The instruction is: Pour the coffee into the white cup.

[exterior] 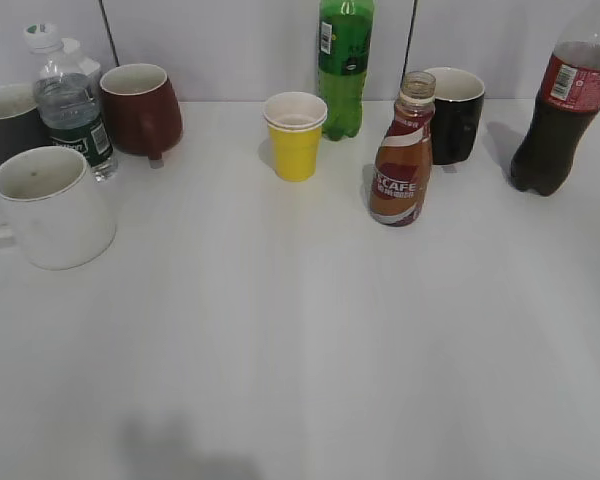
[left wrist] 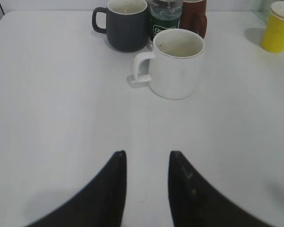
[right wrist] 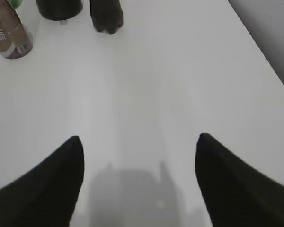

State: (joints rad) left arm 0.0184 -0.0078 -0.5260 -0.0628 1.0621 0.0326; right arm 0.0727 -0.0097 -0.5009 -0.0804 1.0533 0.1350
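Hovering both end effectors, left (left wrist: 146, 163) and right (right wrist: 138, 146), spread and empty | coffee (exterior: 402, 160) mid-counter, white cup (exterior: 52, 205) far left | risk: capless bottle tipping if grasped high, knocking black mug (exterior: 454, 113) behind

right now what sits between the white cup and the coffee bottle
In the exterior view, only the yellow paper cup stands between the white cup and the coffee bottle, set slightly back; otherwise bare table.
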